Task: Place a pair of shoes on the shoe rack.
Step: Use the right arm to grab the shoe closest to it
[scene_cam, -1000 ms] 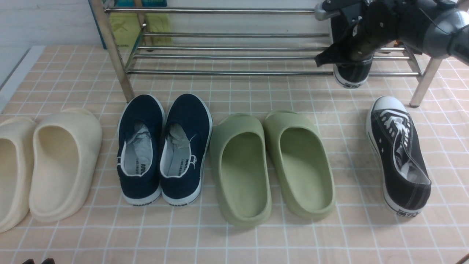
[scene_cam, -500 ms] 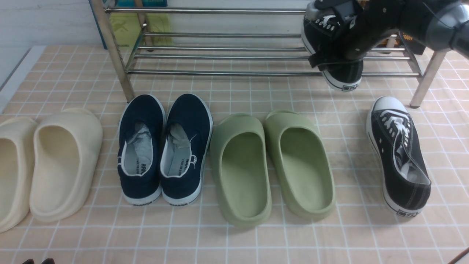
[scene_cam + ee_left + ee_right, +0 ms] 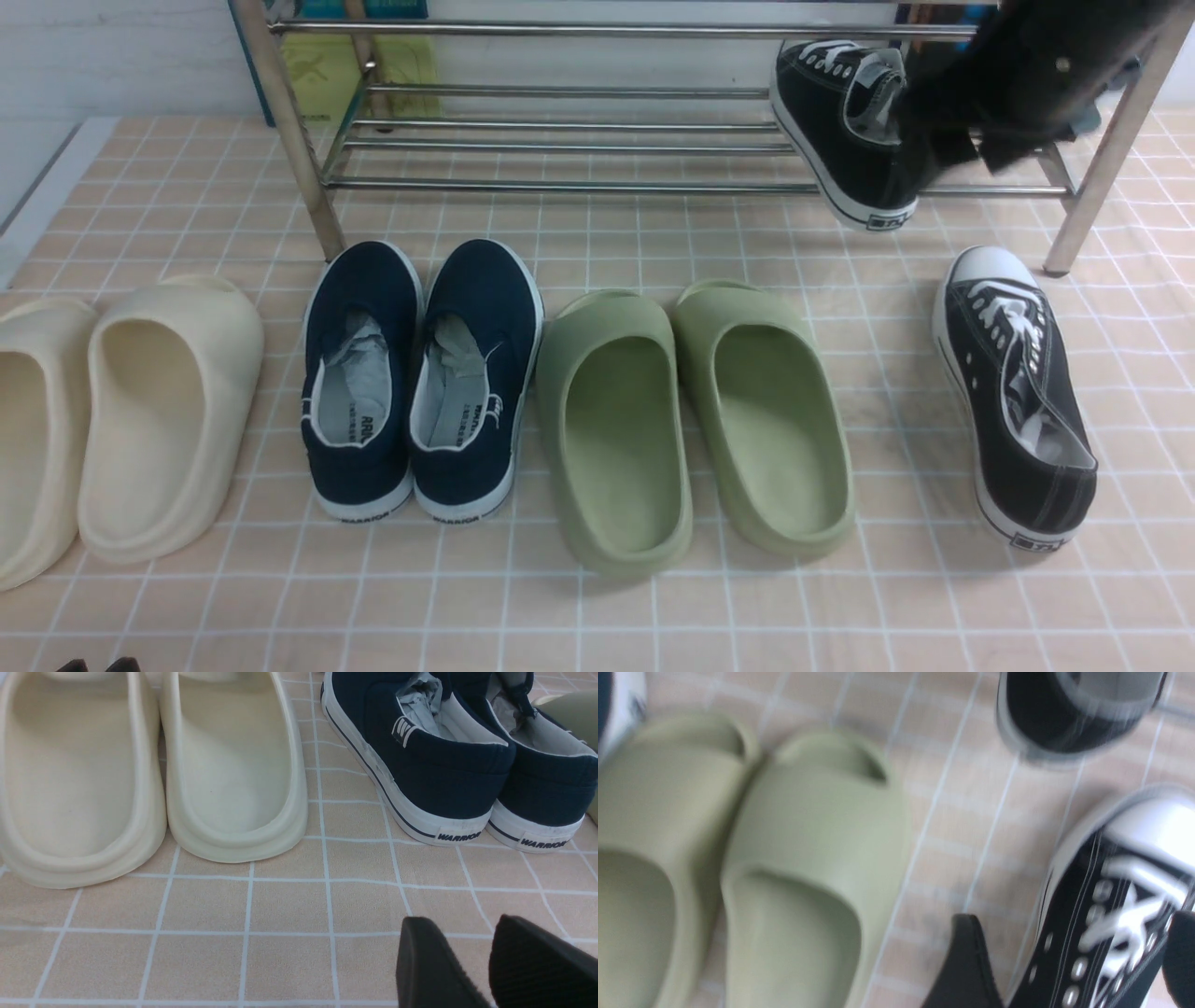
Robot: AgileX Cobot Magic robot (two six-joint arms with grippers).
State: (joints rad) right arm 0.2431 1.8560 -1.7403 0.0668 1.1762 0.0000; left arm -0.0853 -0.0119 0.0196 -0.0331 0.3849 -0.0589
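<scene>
One black sneaker (image 3: 845,131) of the pair of shoes lies on the shoe rack's (image 3: 560,184) lower tier at the right, its heel hanging over the front bar. The other black sneaker (image 3: 1013,392) stands on the floor in front of the rack's right leg. My right arm (image 3: 1027,75) is blurred just right of the racked sneaker. In the right wrist view my right gripper (image 3: 1071,961) is open and holds nothing, with the floor sneaker's laces (image 3: 1115,896) showing below it and the racked sneaker's heel (image 3: 1064,718) beyond. My left gripper (image 3: 460,924) hovers low over bare floor, fingers slightly apart and empty.
Navy slip-ons (image 3: 420,373), olive-green slides (image 3: 691,420) and cream slides (image 3: 140,411) stand in a row in front of the rack. The left wrist view shows the cream slides (image 3: 224,765) and navy slip-ons (image 3: 444,765) just ahead. The rack's angled legs (image 3: 1088,187) stand on the checked cloth.
My right gripper has opened and let go of the black sneaker, which now rests on the rack. The arm has lifted away up and to the right.
</scene>
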